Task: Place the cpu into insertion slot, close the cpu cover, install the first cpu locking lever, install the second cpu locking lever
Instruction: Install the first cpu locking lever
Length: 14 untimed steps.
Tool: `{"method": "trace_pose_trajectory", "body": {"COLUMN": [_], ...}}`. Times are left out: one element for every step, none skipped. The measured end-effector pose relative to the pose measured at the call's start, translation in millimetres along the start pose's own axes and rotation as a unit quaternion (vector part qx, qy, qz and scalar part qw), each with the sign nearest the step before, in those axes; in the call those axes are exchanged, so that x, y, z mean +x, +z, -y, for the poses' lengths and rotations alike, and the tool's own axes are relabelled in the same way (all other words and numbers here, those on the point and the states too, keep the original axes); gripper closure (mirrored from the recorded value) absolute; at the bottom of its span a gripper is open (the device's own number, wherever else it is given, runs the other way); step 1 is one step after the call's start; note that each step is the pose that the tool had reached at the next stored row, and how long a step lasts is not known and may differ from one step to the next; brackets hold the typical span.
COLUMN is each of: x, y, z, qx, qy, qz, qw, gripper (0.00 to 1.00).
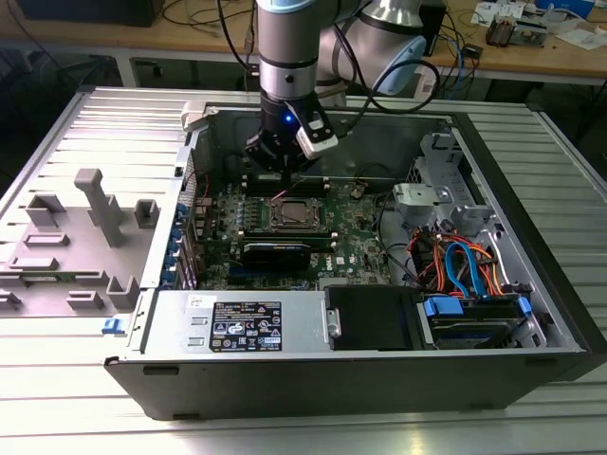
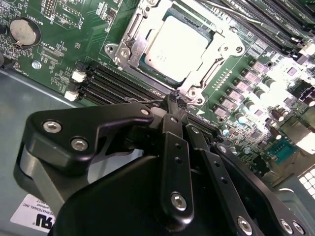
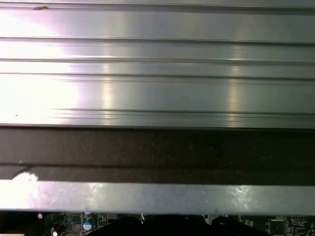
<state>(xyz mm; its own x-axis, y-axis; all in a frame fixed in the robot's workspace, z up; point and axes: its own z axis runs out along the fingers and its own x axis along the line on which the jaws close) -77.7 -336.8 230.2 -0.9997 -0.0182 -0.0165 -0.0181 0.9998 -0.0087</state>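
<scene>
The gripper fingers are pressing together, tips pointing at the near corner of the insertion slot; just beyond, the cpu is sitting flat in it, cpu cover lying down around it, mid-motherboard.

One robot arm carries one gripper. One open computer case and one grey plastic fixture lie on one slatted table. Inside are one green motherboard, one cpu, one cpu cover, one coin battery and two banks of memory slots.
</scene>
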Motion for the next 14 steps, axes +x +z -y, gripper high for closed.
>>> {"method": "trace_pose_trajectory", "body": {"x": [-0.2, -0.9, -1.8, -2.4, -3.4, -4.2, -5.0, -5.8, -6.7, -7.4, -8.1, -8.8, -10.0, -10.6], "y": [0.2, 0.7, 1.0, 1.1, 1.3, 1.4, 1.6, 1.9, 2.1, 2.4, 2.7, 3.0, 3.7, 4.2], "z": [-0.1, -0.1, -0.1, -0.2, -0.3, -0.4, -0.4, -0.5, -0.6, -0.7, -0.8, -0.8, -1.1, -1.3], "qx": [0.0000, 0.0002, 0.0008, 0.0014, 0.0022, 0.0025, 0.0027, 0.0029, 0.0030, 0.0031, 0.0032, 0.0032, 0.0032, 0.0032], "qy": [0.000, 0.000, 0.000, 0.000, 0.000, 0.000, 0.000, 0.000, 0.000, 0.000, 0.000, 0.000, 0.000, 0.000], "qz": [0.0000, 0.0001, 0.0001, 0.0000, 0.0000, 0.0000, 0.0000, 0.0000, 0.0000, 0.0000, 0.0000, 0.0000, 0.0000, -0.0001], "qw": [1.0000, 1.0000, 1.0000, 1.0000, 1.0000, 1.0000, 1.0000, 1.0000, 1.0000, 1.0000, 1.0000, 1.0000, 1.0000, 1.0000], "gripper": [0.89, 0.89, 0.89, 0.89, 0.89, 0.89, 0.89, 0.89, 0.89, 0.89, 0.89, 0.89, 0.89, 0.89]}}
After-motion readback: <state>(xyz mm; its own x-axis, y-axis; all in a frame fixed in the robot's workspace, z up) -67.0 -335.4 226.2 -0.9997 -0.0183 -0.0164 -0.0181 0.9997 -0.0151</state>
